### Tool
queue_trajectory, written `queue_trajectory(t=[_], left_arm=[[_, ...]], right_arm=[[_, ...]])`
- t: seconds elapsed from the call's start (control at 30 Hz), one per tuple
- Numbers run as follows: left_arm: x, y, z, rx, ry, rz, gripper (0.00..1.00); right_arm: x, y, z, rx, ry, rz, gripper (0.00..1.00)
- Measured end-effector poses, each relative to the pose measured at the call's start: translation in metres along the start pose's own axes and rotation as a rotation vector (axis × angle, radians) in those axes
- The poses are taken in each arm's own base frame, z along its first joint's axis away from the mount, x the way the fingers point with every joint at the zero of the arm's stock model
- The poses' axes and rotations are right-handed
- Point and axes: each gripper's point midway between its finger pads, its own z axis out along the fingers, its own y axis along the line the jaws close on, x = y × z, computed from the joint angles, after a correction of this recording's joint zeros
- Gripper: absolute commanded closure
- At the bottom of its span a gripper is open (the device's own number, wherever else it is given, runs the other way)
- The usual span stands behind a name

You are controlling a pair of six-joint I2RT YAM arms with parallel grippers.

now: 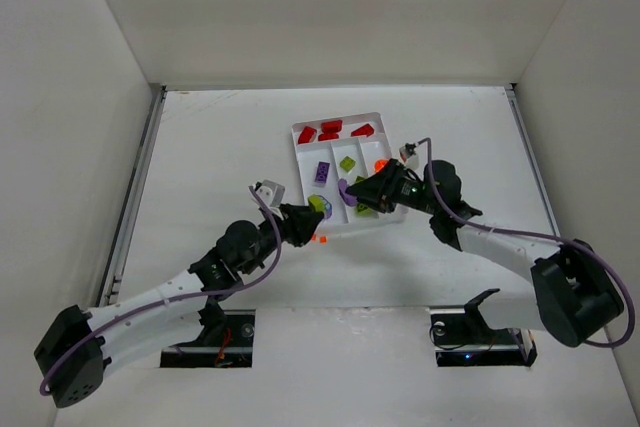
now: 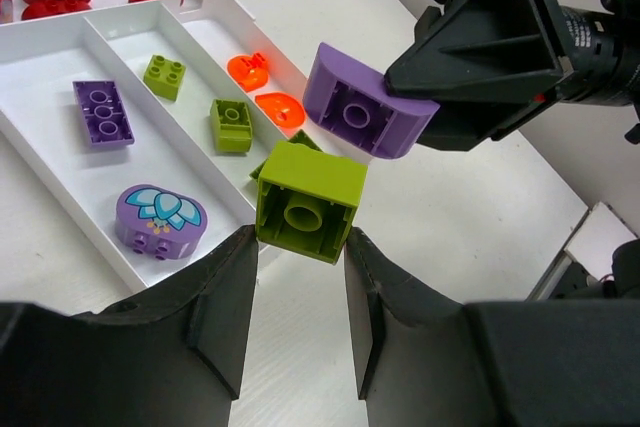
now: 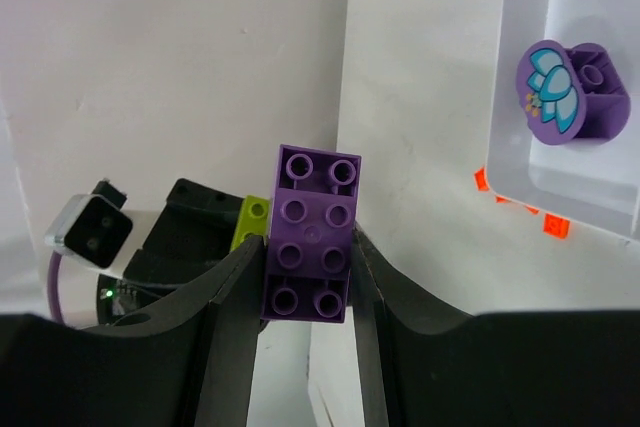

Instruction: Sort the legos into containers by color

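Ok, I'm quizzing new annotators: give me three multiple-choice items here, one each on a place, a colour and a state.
1. Where are the red pieces? A. the tray's crosswise section B. a long section C. a gripper
2. What colour does the right gripper hold? A. red B. purple C. orange
3. The left gripper is: A. open B. shut on a lime green brick C. out of view
Answers: A, they lie in that crosswise section; B, a purple brick sits between its fingers; B, its fingers pinch the green one.
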Motion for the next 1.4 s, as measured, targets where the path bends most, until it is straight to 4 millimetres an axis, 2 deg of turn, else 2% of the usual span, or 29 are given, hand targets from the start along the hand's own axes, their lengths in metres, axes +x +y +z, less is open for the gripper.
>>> queue_trajectory(t=[0.3, 0.6, 0.83, 1.0, 1.17, 1.23, 1.3, 1.4], left_arm=[[0.002, 0.017, -0.001, -0.092, 0.006, -0.018, 0.88], [0.010, 0.042, 0.000, -0.221, 0.042, -0.078, 0.88], [0.015, 0.054, -0.001, -0.272, 0.061, -0.110, 0.88], [0.017, 0.056, -0.002, -0.280, 0.070, -0.119, 0.87], [0.017, 0.054, -0.002, -0.280, 0.076, -0.123, 0.87], [0.014, 0.052, 0.000, -0.277, 0.077, -0.125, 0.87], [0.011, 0.049, 0.003, -0.274, 0.078, -0.127, 0.87], [0.010, 0.044, 0.011, -0.269, 0.092, -0.130, 0.86]], right_arm=[[0.006, -0.055, 0.037, 0.214, 0.020, -0.086, 0.77], [-0.015, -0.080, 0.072, 0.421, -0.018, -0.302, 0.73], [-0.021, -0.110, 0.079, 0.559, -0.008, -0.381, 0.70], [-0.027, -0.128, 0.078, 0.630, -0.009, -0.414, 0.51], [-0.031, -0.128, 0.078, 0.643, -0.019, -0.435, 0.41], [-0.032, -0.126, 0.078, 0.641, -0.021, -0.441, 0.40], [-0.033, -0.121, 0.077, 0.633, -0.028, -0.446, 0.43], [-0.038, -0.099, 0.068, 0.593, -0.063, -0.472, 0.52]])
